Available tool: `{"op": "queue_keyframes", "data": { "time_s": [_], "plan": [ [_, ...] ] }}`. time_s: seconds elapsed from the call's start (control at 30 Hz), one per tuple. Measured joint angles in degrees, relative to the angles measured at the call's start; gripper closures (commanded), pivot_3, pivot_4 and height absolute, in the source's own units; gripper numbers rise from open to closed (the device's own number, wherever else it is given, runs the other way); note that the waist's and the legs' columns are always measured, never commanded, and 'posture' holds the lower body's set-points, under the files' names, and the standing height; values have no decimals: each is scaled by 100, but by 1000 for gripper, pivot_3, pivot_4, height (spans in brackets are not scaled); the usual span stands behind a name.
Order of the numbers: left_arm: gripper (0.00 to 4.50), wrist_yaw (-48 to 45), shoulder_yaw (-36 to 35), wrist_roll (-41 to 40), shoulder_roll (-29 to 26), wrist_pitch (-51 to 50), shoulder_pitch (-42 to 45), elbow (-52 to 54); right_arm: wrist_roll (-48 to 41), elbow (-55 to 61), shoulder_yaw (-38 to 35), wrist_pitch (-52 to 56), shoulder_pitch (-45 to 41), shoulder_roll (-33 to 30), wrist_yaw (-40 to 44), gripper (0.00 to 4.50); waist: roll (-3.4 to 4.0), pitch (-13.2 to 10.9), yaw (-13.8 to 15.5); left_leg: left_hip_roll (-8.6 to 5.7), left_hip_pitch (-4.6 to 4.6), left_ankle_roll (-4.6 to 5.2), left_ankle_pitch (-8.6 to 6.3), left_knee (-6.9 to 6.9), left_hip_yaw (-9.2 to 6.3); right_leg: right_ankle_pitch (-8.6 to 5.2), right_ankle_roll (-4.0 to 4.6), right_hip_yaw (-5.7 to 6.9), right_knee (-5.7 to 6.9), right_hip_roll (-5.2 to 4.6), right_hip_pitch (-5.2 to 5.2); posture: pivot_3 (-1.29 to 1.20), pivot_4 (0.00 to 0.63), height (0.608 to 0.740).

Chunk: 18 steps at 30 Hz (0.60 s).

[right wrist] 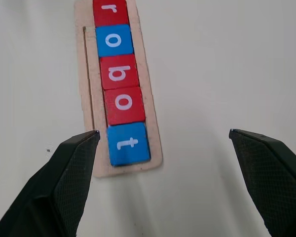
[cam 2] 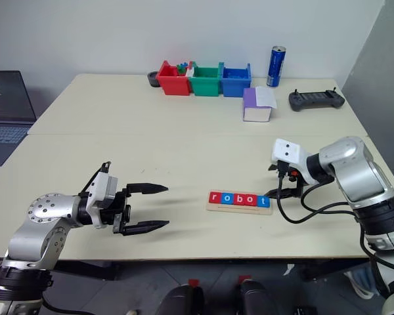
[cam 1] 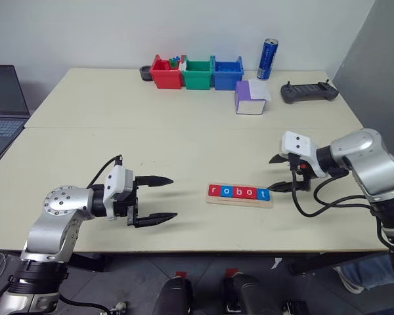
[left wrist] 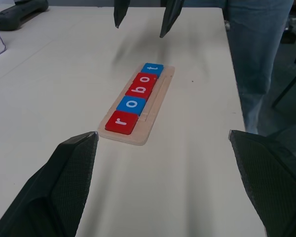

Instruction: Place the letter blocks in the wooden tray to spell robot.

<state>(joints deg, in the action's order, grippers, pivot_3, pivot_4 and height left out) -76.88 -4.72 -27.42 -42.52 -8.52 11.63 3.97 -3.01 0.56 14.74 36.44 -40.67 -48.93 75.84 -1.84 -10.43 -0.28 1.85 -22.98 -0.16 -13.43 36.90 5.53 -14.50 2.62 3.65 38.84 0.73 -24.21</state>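
Both tools gape empty: right tool (cam 1: 284,173) just beside the wooden tray (cam 1: 240,200)'s letter blocks (cam 1: 239,192); left tool (cam 1: 159,199) well apart; what looks like a controller (cam 1: 308,92) sits far beyond.

Five letter blocks (right wrist: 119,82) sit in a row in the wooden tray (right wrist: 87,89), and each block has one white small letter on it. Read in order, they spell "robot": r on red, o on blue, b on red, o on red, t on blue (the t block is at the end of the row). No other words or numbers can be read.
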Motion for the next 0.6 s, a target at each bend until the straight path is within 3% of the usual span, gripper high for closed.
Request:
{"op": "queue_keyframes", "data": {
  "time_s": [0.2,0.4,0.6],
  "plan": [
    [0,-5,0,-42,-4,-1,10,-2,-531,403,-538,100,711,-87,-102,25,0,0,5,1,-1,0,0,-1,-1,0,0,1,0,0,0,0,150,740],
    [0,5,-21,-85,-36,-38,25,2,-1269,580,-1693,-253,1649,-527,55,25,-1,0,28,-2,-2,1,-1,-2,-6,0,-1,5,-11,0,4,0,150,740],
    [0,260,-320,-325,-323,-528,10,240,-1641,-219,-2503,-832,2234,-1116,577,25,-1,-1,6,0,2,1,-1,-2,-4,0,-1,4,-9,1,4,0,150,740]
  ]
}}
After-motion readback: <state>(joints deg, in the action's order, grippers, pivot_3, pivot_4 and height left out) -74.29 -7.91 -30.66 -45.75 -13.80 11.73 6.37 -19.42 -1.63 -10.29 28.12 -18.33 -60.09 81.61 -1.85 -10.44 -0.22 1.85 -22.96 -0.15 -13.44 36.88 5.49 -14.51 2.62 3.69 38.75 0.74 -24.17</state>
